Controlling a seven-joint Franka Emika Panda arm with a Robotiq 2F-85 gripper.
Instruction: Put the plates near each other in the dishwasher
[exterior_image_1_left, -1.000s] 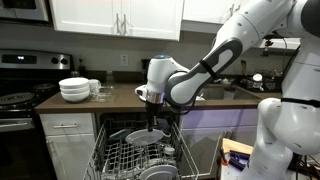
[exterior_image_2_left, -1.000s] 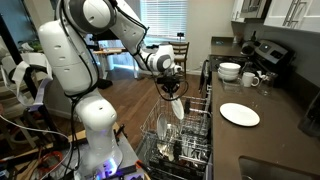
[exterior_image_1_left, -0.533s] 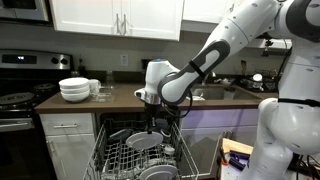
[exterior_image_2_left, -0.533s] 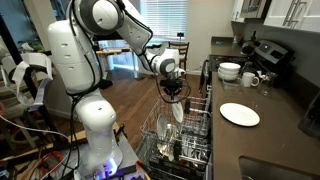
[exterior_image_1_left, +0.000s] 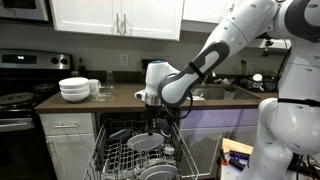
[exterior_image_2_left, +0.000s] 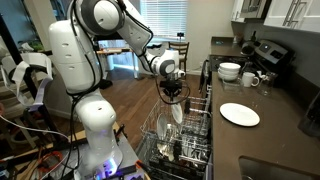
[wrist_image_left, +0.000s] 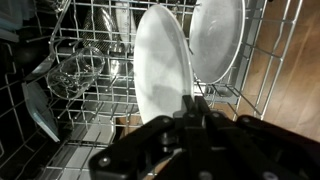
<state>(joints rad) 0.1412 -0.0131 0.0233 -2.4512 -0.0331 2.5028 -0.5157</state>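
Observation:
In the wrist view my gripper (wrist_image_left: 196, 104) is shut on the rim of a white plate (wrist_image_left: 162, 62) that stands upright among the tines of the dishwasher rack (wrist_image_left: 90, 130). A second white plate (wrist_image_left: 218, 38) stands upright just beyond it, close alongside. In both exterior views the gripper (exterior_image_1_left: 152, 122) (exterior_image_2_left: 174, 96) points straight down over the pulled-out rack (exterior_image_1_left: 125, 158) (exterior_image_2_left: 185, 140), with the held plate (exterior_image_1_left: 143, 141) (exterior_image_2_left: 177, 111) under it. A third plate (exterior_image_2_left: 239, 114) lies flat on the counter.
A stack of white bowls (exterior_image_1_left: 74, 89) (exterior_image_2_left: 230, 71) and a mug sit on the counter by the stove (exterior_image_1_left: 18, 100). A glass (wrist_image_left: 75, 72) and dark utensils (wrist_image_left: 35, 60) stand in the rack beside the plates. The robot's base (exterior_image_2_left: 95, 125) stands next to the open dishwasher.
Over the last second my gripper came down a little with the plate into the rack. Since half a second ago nothing has visibly moved.

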